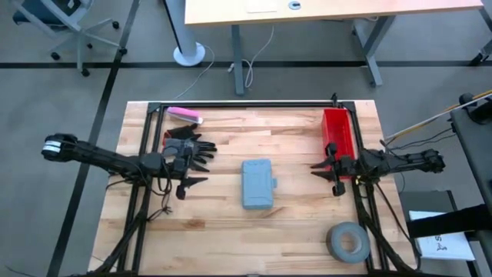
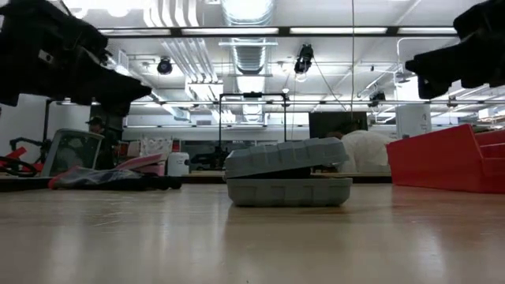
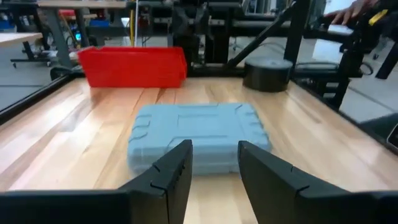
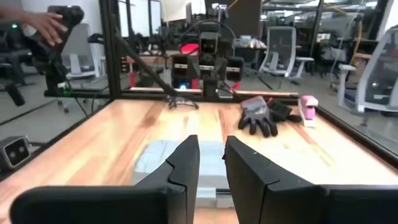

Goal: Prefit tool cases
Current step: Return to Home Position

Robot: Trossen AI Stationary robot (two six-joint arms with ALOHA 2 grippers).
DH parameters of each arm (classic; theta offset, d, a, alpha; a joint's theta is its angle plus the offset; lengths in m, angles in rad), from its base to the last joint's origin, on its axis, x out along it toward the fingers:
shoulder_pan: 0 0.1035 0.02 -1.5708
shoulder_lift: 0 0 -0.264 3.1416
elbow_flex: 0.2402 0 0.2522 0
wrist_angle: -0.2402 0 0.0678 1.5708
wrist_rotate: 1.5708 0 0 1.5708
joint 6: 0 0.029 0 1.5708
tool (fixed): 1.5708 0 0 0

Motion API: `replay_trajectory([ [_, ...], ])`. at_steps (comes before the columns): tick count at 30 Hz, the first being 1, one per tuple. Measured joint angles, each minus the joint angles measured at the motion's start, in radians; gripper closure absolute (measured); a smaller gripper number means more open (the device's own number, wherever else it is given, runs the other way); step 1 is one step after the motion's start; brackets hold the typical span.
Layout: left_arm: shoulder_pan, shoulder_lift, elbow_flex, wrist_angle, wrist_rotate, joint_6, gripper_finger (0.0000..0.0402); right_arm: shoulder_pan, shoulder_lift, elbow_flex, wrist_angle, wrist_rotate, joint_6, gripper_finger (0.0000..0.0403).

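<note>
Left claw [image 3: 214, 152]: hangs low over the table [image 1: 231, 231], left of the case, fingers narrowly apart, grips nothing. Right claw [image 4: 211, 144]: faces it from the other side, gap narrow too, empty. Between them, mid-table: grey-blue case [image 1: 257, 183], lid down but tilted, one edge lifted off the base. Farther back: red bin [image 1: 336, 129] beside the right claw, black glove [image 1: 191, 145] beside the left.

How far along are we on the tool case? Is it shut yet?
Not quite done: the tool case lies mid-table with its lid down. In hand: nothing; the left gripper and right gripper are open and empty, one either side of the case, apart from it. Left: the low view shows the lid tilted, a gap at one end, so it likely needs pressing shut.
</note>
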Motion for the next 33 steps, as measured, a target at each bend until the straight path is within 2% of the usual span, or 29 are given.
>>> replay_trajectory([
  [5,0.008,-0.077,-0.002,-0.119,0.000,-0.002,0.0273,0.000,-0.002,-0.001,0.011,-0.001,0.000,0.0354],
  [14,0.007,-0.194,-0.002,-0.123,0.000,-0.002,0.0285,0.000,-0.002,-0.001,0.003,-0.001,0.000,0.0341],
  [22,0.007,-0.416,-0.003,-0.124,0.000,-0.002,0.0272,0.000,-0.001,-0.002,0.003,-0.001,0.000,0.0328],
  [29,0.007,-0.538,-0.003,-0.133,0.000,-0.002,0.0261,0.000,-0.001,-0.002,0.003,-0.001,0.000,0.0334],
  [33,0.007,-0.600,-0.003,-0.227,0.000,-0.002,0.0258,0.000,-0.001,-0.002,0.003,-0.001,0.000,0.0344],
])
